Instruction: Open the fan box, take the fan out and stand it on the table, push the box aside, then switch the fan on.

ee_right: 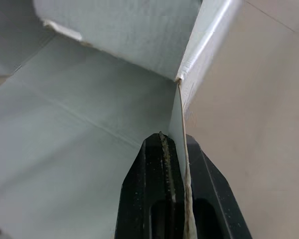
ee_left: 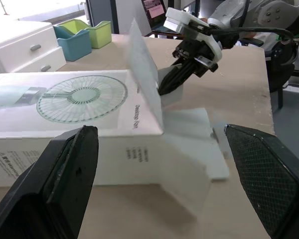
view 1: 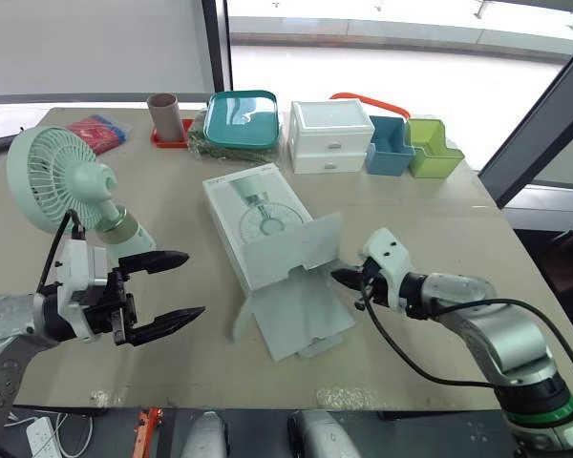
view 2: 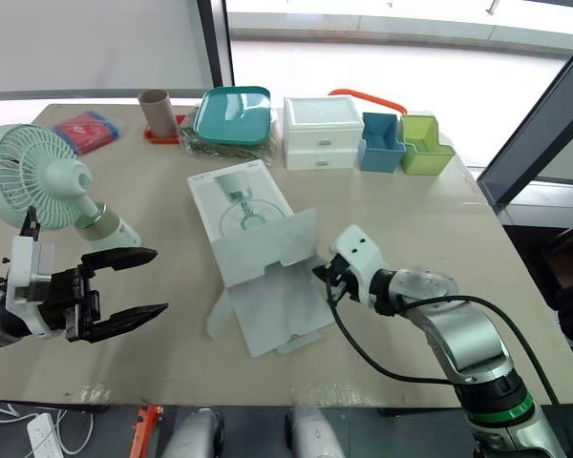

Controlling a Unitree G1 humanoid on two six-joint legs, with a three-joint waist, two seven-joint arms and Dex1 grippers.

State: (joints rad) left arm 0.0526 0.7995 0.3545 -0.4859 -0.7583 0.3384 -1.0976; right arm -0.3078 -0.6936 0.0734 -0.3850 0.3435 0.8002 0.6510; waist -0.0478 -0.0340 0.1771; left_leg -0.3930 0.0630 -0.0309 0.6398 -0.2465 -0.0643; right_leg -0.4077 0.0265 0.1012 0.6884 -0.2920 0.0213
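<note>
Your white fan box [view 1: 258,224] lies mid-way across the desk [view 1: 439,219], flap open. The pale green fan [view 1: 53,181] is at its nine o'clock, base just beyond your left gripper. Right end effector [view 1: 339,277] pinches the flap; left end effector [view 1: 193,283] gapes empty.

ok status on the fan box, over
Left gripper open, empty, by the fan. Right gripper shut on the box flap. Fan out, on the table; box open mid-table.
</note>
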